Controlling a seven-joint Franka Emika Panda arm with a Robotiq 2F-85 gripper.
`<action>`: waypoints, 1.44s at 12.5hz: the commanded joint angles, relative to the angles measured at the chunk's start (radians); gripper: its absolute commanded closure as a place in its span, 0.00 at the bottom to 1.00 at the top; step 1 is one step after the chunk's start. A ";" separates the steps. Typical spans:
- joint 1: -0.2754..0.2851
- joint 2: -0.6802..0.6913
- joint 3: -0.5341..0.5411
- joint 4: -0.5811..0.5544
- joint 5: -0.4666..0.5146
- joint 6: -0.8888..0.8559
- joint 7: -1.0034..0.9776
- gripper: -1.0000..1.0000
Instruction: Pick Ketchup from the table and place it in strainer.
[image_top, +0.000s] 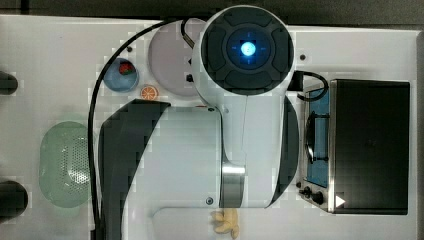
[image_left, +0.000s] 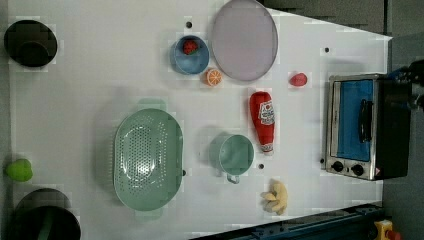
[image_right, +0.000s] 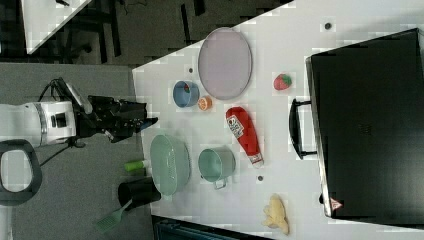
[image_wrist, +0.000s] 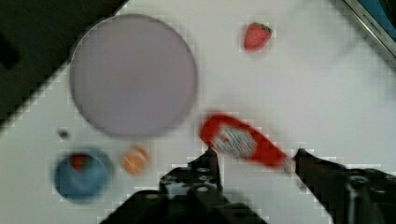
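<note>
The table (image_left: 100, 75) is white, flat and smooth, so expect the bottle to slide or roll if you nudge it sideways. The toaster oven (image_left: 367, 125) stands at the left view's right edge, well apart from your path.

The strainer (image_left: 147, 159) sits empty toward the left view's lower left, its long oval opening generous enough to take the bottle lying down. The teal cup (image_left: 235, 154) stands between strainer and bottle; you will likely need to carry over it or around it.

The Ketchup (image_left: 263, 121) lies on its side just beside the cup, not touching it, narrow white end toward the left view's bottom. Judge it light, rigid plastic, rounded and somewhat slick. Take it across the label-bearing body, not the tapered neck.

The gripper (image_wrist: 254, 156) hangs above the bottle, jaws spread apart and holding nothing.
</note>
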 joint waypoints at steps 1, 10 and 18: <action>-0.108 -0.214 0.041 -0.088 0.011 -0.191 -0.011 0.21; -0.104 -0.114 0.093 -0.269 0.011 0.032 -0.396 0.00; -0.103 0.014 0.133 -0.493 0.009 0.425 -0.965 0.00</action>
